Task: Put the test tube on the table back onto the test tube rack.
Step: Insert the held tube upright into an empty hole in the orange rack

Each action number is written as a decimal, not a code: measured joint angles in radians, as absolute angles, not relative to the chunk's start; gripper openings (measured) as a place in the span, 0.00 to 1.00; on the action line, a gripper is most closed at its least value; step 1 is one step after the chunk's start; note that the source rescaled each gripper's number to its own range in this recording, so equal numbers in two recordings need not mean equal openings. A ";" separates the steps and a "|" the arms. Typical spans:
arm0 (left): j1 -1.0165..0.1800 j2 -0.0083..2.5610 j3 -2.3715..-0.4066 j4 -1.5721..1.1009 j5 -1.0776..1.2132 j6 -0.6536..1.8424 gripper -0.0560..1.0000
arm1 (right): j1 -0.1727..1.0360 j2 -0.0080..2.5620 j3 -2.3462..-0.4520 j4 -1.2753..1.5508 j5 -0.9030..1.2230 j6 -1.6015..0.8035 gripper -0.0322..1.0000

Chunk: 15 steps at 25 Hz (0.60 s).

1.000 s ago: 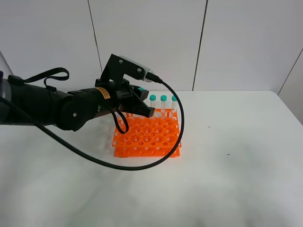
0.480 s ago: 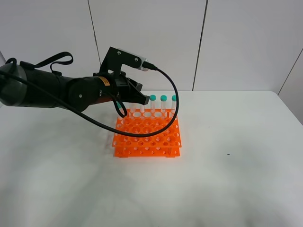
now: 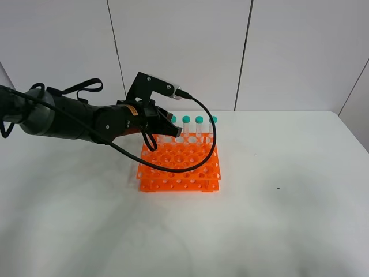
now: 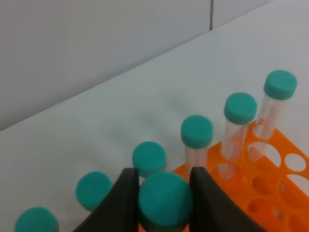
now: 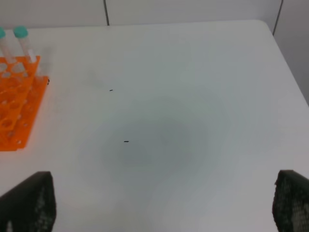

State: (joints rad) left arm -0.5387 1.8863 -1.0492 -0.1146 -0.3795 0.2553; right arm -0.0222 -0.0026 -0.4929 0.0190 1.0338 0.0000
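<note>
My left gripper (image 3: 169, 133) is shut on the test tube (image 4: 165, 199); its teal cap sits between the two black fingers (image 4: 121, 203). It hangs over the back left part of the orange test tube rack (image 3: 180, 168), just in front of the back row of teal-capped tubes (image 4: 196, 131). In the exterior view the held tube is hidden behind the gripper. My right gripper (image 5: 159, 205) is open and empty over the white table (image 5: 169, 72), with the rack's edge (image 5: 14, 121) off to one side.
Several identical teal-capped tubes (image 3: 199, 124) stand upright in the rack's back row. The left arm's black cable (image 3: 210, 144) loops over the rack. The table (image 3: 277, 219) ends at a white panelled wall at the back.
The left arm pulled back to the left and lifted, then came down with the tube over the rack's back left. The right gripper has not moved.
</note>
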 joint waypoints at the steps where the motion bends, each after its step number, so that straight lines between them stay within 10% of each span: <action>1: -0.535 1.890 -1.049 -0.115 -0.380 0.255 0.06 | -0.022 -0.003 -0.493 0.019 1.034 0.000 1.00; 15: -0.524 1.892 -1.049 -0.115 -0.401 0.196 0.06 | -0.022 -0.003 -0.493 0.019 1.034 0.000 1.00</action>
